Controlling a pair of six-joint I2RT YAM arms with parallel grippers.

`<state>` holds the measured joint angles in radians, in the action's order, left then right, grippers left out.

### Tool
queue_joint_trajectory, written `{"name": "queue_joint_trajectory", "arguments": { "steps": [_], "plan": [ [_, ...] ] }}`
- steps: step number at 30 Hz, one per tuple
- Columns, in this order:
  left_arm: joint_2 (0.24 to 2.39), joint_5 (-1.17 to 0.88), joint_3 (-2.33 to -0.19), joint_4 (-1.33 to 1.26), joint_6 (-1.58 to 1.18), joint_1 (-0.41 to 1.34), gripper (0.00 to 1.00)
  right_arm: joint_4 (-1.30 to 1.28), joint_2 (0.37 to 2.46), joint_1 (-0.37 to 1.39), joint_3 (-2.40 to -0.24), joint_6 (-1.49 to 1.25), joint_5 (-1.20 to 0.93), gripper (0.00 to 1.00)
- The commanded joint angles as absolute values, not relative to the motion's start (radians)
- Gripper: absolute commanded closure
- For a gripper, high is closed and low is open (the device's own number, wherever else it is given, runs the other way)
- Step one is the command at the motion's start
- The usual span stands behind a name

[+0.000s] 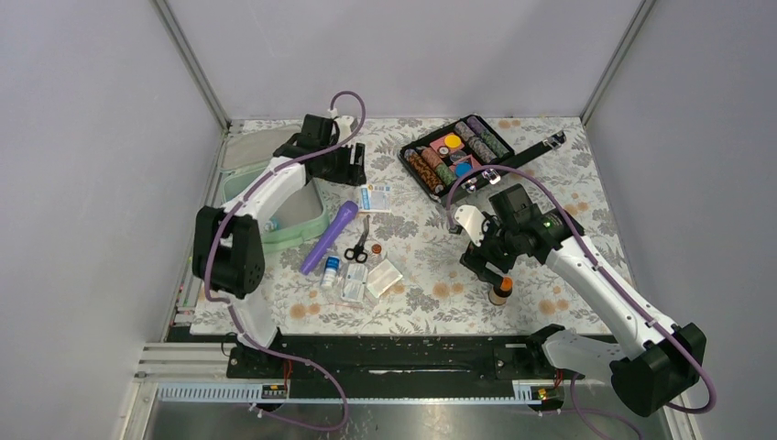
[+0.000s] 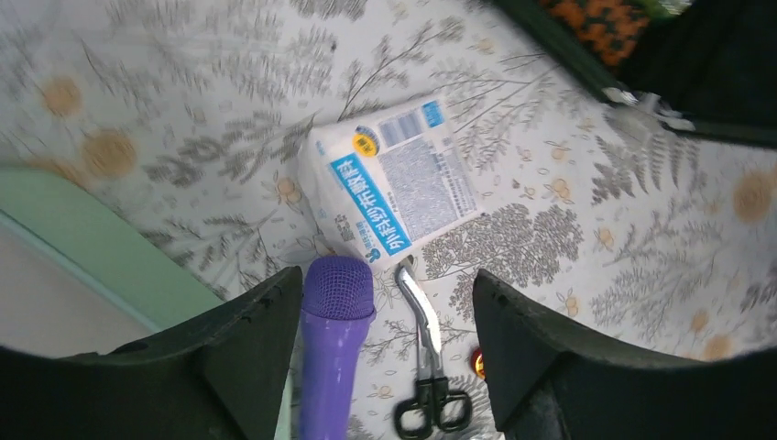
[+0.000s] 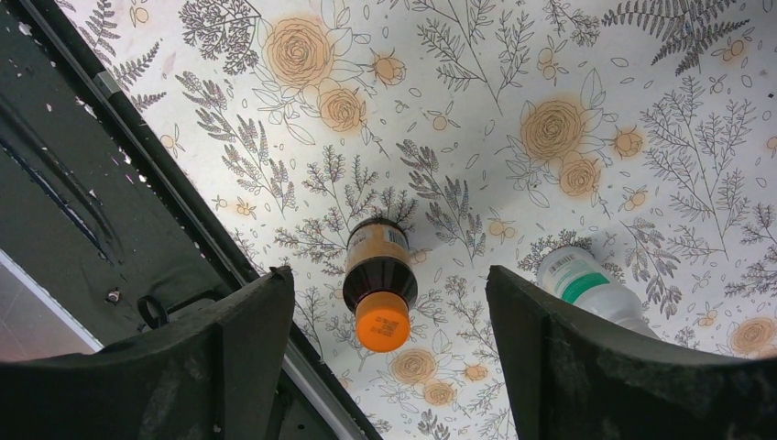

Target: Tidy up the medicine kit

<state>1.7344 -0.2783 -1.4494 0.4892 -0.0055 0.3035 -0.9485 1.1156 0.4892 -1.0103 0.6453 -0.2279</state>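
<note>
Plainly, the medicine kit (image 1: 298, 234) sits open-topped just left of the purple torch (image 1: 330, 236); the left gripper (image 2: 385, 280) hangs over the torch's far end, its fingers spread wide and holding nothing; a blue-and-white packet (image 2: 394, 183) lies just beyond that end, and small scissors (image 2: 426, 367) lie just right of the torch; well to the right of the torch, the right gripper (image 3: 389, 275) hovers with fingers wide above an upright brown bottle (image 3: 382, 321), not touching it.
</note>
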Motion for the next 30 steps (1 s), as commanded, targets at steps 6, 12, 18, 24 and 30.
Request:
{"name": "queue_joint_trajectory", "arguments": {
  "steps": [6,12,18,24,30],
  "plan": [
    [1.944,-0.219,-1.536,0.478,-0.323,0.299,0.41,-0.936,1.089,0.481,-1.032,0.623,-0.246,0.17],
    [2.025,-0.193,-1.537,0.433,-0.384,0.300,0.45,-0.935,1.107,0.482,-1.044,0.615,-0.266,0.17],
    [2.105,-0.217,-1.583,0.422,-0.362,0.301,0.52,-0.936,1.129,0.482,-1.061,0.608,-0.278,0.17],
    [2.157,-0.240,-1.621,0.401,-0.330,0.302,0.74,-0.938,1.127,0.482,-1.060,0.597,-0.283,0.17],
    [2.124,-0.249,-1.651,0.370,-0.295,0.302,1.00,-0.941,1.123,0.482,-1.057,0.601,-0.277,0.17]
  ]
}}
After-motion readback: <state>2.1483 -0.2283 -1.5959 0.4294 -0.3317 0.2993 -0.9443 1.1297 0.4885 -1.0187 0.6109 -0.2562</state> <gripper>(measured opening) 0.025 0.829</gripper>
